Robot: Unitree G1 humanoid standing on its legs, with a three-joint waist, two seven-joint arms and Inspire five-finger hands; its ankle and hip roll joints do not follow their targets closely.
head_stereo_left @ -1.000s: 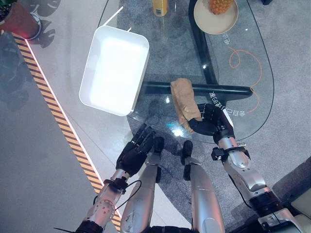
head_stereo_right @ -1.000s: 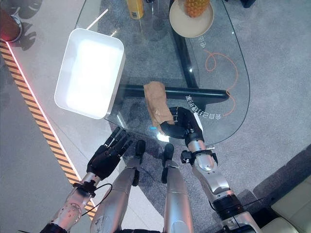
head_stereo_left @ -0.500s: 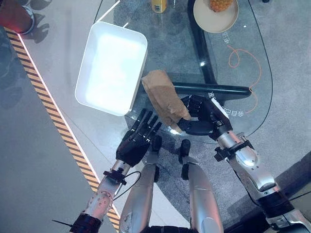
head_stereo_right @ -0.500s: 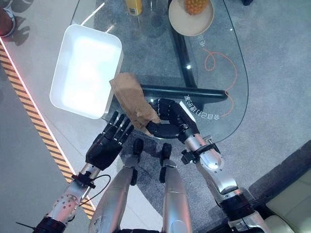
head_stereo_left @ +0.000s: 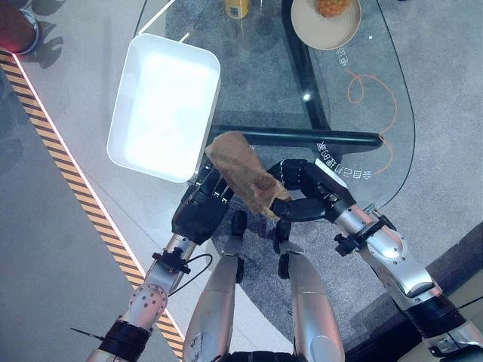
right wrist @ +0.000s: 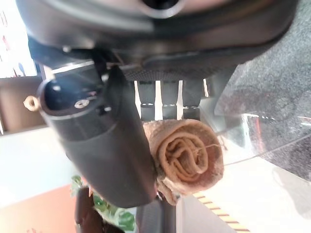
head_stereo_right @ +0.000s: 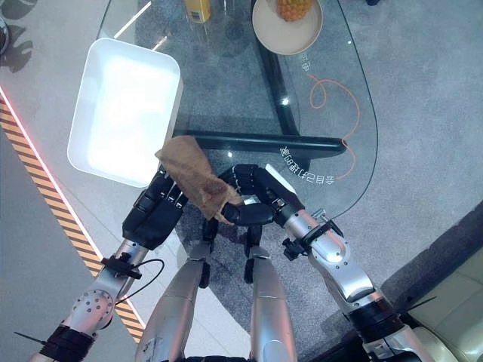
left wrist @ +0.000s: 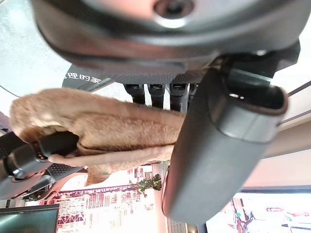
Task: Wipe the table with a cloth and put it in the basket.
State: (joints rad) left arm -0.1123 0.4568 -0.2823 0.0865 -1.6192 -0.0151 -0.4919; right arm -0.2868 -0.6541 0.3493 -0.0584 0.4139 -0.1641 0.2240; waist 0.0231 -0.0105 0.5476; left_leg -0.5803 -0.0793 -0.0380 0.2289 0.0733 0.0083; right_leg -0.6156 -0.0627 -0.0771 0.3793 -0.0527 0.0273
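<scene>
The glass worktop (head_stereo_left: 362, 90) spreads ahead of both hands, its far end cut off by the frame; a dark frame bar (head_stereo_left: 302, 138) shows through the glass just beyond the right hand. The white basket (head_stereo_left: 162, 105), a shallow rectangular tub, stands on the worktop's corner just ahead of the left hand, its inside washed out by glare. The tan cloth (head_stereo_left: 243, 173) hangs between the two hands, off the worktop's near edge and just short of the basket's near corner. The right hand (head_stereo_left: 306, 197) is clenched on the cloth's lower end, rolled up between its thumb and fingers in the right wrist view. The left hand (head_stereo_left: 200, 207) reaches under the cloth with fingers straight and the thumb clear; whether they touch it is hard to tell. Far beyond the right hand, a plate (head_stereo_left: 326, 21) of yellow fruit and a yellow bottle (head_stereo_left: 237, 7) are cut off.
</scene>
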